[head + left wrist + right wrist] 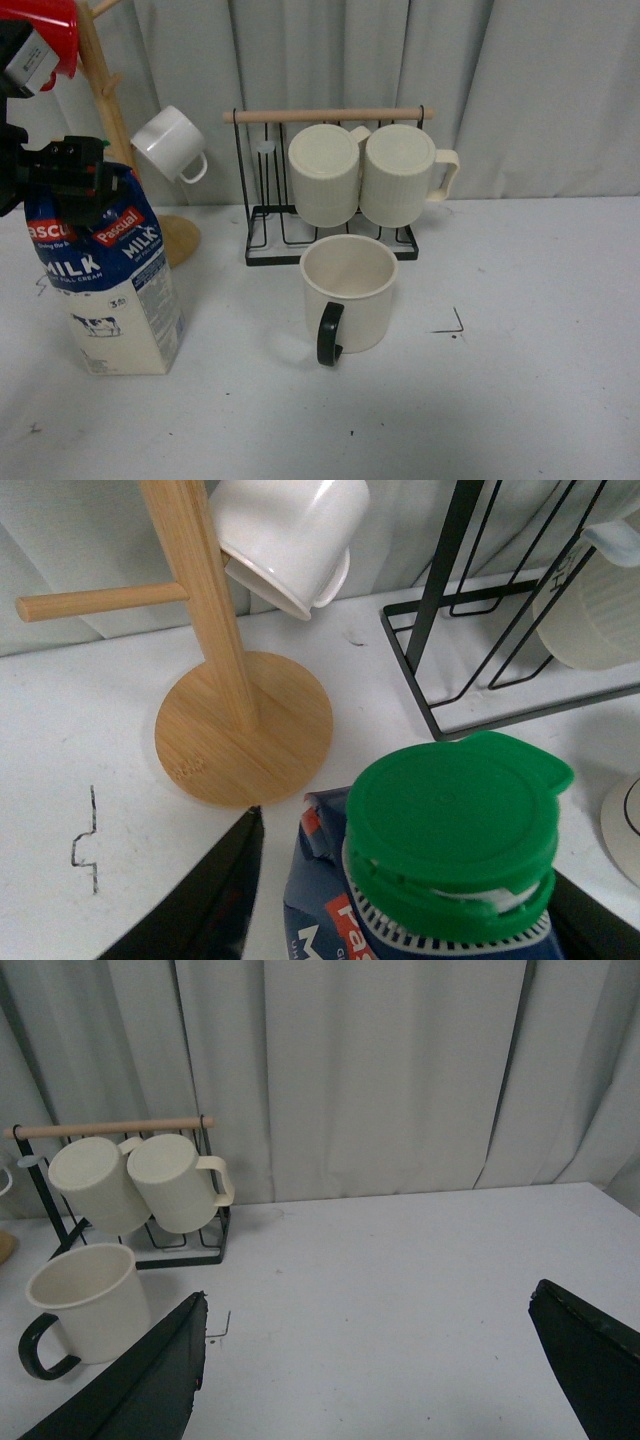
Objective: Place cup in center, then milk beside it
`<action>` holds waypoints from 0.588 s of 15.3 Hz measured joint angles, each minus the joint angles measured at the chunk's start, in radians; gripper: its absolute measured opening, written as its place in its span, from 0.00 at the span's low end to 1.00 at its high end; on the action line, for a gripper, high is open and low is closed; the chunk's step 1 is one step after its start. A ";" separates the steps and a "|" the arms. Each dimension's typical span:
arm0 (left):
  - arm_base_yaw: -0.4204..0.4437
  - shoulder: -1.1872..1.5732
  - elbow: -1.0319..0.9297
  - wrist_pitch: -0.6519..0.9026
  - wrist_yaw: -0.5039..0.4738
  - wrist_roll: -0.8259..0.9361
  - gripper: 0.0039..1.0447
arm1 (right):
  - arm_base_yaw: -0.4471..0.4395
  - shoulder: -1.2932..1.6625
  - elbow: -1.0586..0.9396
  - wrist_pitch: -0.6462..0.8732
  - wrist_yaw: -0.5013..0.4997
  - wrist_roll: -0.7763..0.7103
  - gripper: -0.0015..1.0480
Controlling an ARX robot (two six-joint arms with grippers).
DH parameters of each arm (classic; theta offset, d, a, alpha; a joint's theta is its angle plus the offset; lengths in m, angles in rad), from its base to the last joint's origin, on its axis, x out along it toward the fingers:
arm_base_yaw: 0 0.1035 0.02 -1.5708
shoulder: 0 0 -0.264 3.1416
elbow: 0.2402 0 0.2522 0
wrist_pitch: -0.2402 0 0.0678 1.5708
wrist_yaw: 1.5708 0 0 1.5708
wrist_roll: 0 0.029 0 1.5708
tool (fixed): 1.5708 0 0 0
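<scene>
My left gripper (75, 185) straddles the upright milk (112, 295) at frame left, and I can't tell if it's clamped. The cup (348, 295) waits centre-frame, to its right.

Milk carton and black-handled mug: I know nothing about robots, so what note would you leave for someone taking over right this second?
Left gripper: fingers flank the top of the milk; a firm grip cannot be confirmed.
Right gripper: open, empty.
Cup: upright mid-table, in front of the rack.
Milk: far left, by the wooden mug tree.
Done: the cup looks placed.
Left: set the milk beside the cup.
</scene>
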 joint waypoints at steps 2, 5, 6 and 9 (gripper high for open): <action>-0.014 0.001 0.000 0.013 -0.020 -0.042 0.41 | 0.000 0.000 0.000 0.000 0.000 0.000 0.94; -0.064 -0.056 -0.020 -0.023 -0.079 -0.084 0.15 | 0.000 0.000 0.000 0.000 0.000 0.000 0.94; -0.089 -0.087 -0.023 -0.046 -0.106 -0.084 0.12 | 0.000 0.000 0.000 0.000 0.000 0.000 0.94; -0.189 -0.140 0.006 -0.018 -0.162 -0.100 0.08 | 0.000 0.000 0.000 0.000 0.000 0.000 0.94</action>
